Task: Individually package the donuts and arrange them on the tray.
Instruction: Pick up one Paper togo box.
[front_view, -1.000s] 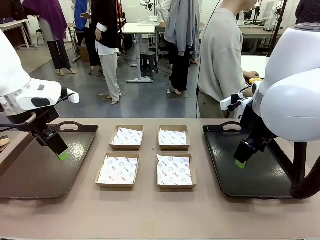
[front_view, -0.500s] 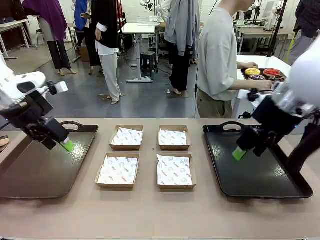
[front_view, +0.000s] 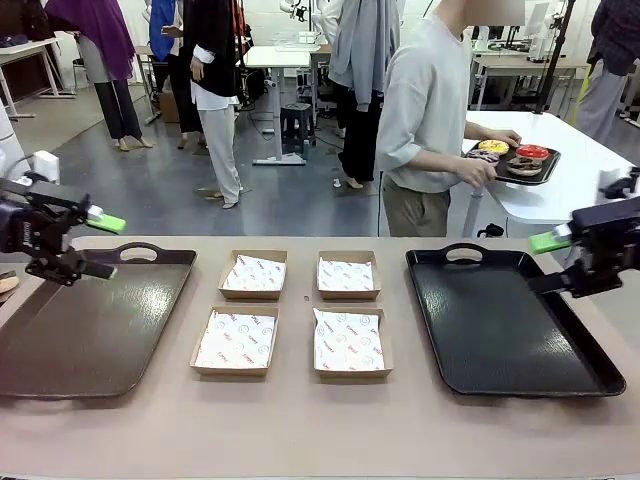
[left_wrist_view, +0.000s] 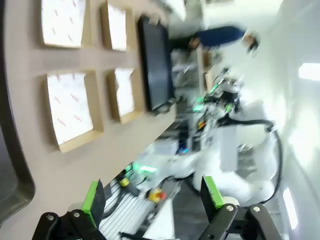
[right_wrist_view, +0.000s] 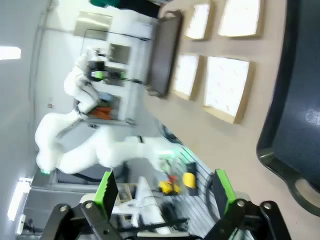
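Front view has the donuts (front_view: 510, 157) on a small dark tray (front_view: 540, 176) held by the person (front_view: 430, 110) at the far side, well apart from the four paper-lined cardboard boxes (front_view: 238, 340) and the big glossy black tray (front_view: 600, 372). The left gripper (front_view: 103, 245) and right gripper (front_view: 547, 262) both hang with jaws spread wide, grasping nothing. I judge the rings light, soft and sticky-topped (icing smears easily), so a gentle pinch across the bare sides seems safest.

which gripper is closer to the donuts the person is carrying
Right. The right gripper is by the black tray's far right corner, near the donuts the person carries; the left gripper is far off, by the brown tray.
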